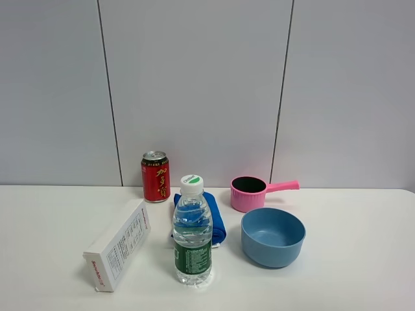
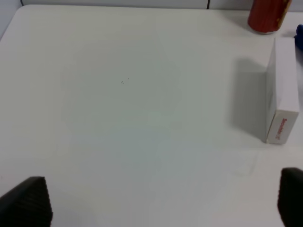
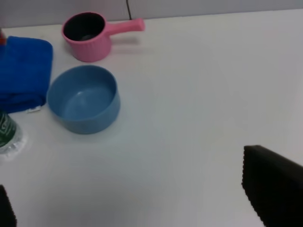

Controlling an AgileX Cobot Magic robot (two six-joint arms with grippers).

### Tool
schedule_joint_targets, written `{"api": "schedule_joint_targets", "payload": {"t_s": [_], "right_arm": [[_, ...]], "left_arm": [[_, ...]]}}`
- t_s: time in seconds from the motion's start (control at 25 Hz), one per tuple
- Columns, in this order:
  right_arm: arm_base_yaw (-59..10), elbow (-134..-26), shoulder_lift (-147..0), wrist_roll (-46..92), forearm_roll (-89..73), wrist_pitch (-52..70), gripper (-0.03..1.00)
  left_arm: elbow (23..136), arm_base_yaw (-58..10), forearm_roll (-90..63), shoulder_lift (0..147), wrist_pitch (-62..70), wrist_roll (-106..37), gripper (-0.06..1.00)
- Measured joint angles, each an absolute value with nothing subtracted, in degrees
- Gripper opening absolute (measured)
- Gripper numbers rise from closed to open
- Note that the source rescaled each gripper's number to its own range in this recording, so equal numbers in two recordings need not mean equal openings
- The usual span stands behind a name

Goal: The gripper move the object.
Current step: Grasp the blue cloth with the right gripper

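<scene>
On the white table stand a clear water bottle [image 1: 192,232] with a green label, a red can [image 1: 155,176], a pink pot [image 1: 249,193] with a handle, and a blue bowl [image 1: 273,236]. A white box [image 1: 118,253] lies at the front left and a folded blue cloth [image 1: 214,219] lies behind the bottle. Neither gripper shows in the exterior high view. My left gripper [image 2: 161,203] is open and empty over bare table, apart from the white box [image 2: 282,94]. My right gripper [image 3: 142,203] is open and empty, away from the blue bowl [image 3: 84,98].
A grey panelled wall stands behind the table. The red can [image 2: 267,14] shows beyond the box in the left wrist view. The pink pot [image 3: 88,34], blue cloth [image 3: 21,71] and bottle base [image 3: 8,137] show in the right wrist view.
</scene>
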State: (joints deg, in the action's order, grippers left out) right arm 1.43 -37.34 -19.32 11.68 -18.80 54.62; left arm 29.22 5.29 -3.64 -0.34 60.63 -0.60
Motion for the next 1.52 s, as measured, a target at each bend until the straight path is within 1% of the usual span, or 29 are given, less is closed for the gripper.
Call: {"api": "schedule_joint_targets", "payload": {"t_s": [0.2,0.36,0.56,0.76,0.96,1.24,1.32,1.52], "right_arm": [[1.4,-44.2,-37.1,15.5,-24.6,51.3,0.98],[1.4,-52.8,-50.0,17.2,-28.8,50.4,0.98],[1.4,-64.2,-64.5,20.5,-29.3,50.1,0.98],[1.4,-72.9,-74.2,24.7,-29.4,49.6,0.98],[0.8,-75.5,-78.4,29.6,-31.1,47.0,0.98],[-8.1,-75.6,-83.8,31.9,-32.4,43.0,0.98],[-11.1,-75.6,-86.1,31.8,-32.4,40.0,0.98],[-17.0,-75.8,-92.7,26.1,-32.1,33.6,0.96]], "left_arm": [[29.2,5.3,-3.6,-0.3,60.6,-0.6,1.0],[29.2,5.3,-3.6,-0.3,60.6,-0.6,1.0],[29.2,5.3,-3.6,-0.3,60.6,-0.6,1.0],[29.2,5.3,-3.6,-0.3,60.6,-0.6,1.0],[29.2,5.3,-3.6,-0.3,60.6,-0.6,1.0],[29.2,5.3,-3.6,-0.3,60.6,-0.6,1.0],[29.2,5.3,-3.6,-0.3,60.6,-0.6,1.0],[29.2,5.3,-3.6,-0.3,60.6,-0.6,1.0]]}}
